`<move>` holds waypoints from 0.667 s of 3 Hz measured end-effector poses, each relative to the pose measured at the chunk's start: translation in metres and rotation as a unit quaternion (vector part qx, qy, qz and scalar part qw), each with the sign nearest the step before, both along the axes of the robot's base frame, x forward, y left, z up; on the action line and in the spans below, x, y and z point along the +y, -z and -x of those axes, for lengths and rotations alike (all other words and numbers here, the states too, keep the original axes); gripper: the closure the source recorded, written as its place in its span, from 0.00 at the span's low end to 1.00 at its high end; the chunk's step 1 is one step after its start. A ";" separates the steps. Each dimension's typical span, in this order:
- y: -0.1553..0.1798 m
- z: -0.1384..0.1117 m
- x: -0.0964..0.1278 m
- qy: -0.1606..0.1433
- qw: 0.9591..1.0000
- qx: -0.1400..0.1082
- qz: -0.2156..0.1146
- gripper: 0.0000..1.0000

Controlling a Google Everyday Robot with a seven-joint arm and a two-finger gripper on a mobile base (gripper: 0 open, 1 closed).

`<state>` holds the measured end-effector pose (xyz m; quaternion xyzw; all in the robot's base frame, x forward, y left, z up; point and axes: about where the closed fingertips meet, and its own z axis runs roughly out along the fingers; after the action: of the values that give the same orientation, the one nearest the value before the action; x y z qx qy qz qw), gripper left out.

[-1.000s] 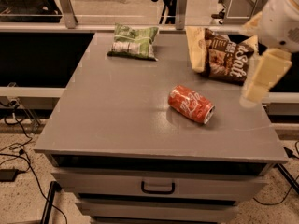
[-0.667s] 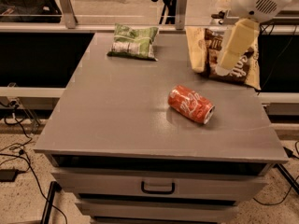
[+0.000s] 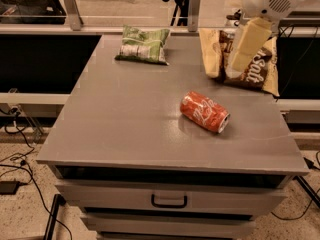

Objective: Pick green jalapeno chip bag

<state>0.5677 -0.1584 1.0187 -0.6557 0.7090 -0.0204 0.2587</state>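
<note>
Nearest you is the grey cabinet's drawer, with a dark handle. On the floor to the left lie black cables. On the matte grey tabletop, right of centre, a red soda can lies on its side. Its white script is too blurred to read.

Farther back on the right stands a brown-and-yellow chip bag with "Salt" in white letters. The gripper hangs in front of this bag's left half, pointing down and to the left. It is spread wide open.

The green jalapeno chip bag lies flat at the far edge, left of centre and well apart from the gripper. The print on its white panel is unreadable.

A second ago the gripper was out past the table's right edge. It has swung inward over the brown bag, while the can and both bags have not moved.

Behind the table are a metal rail and a tan floor.
</note>
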 end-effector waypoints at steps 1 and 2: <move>-0.001 -0.032 0.027 -0.040 0.999 -0.020 -0.030 0.00; 0.001 -0.065 0.052 -0.070 0.995 -0.038 -0.052 0.00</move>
<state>0.6331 -0.1063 1.0180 -0.6882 0.6510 0.0094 0.3201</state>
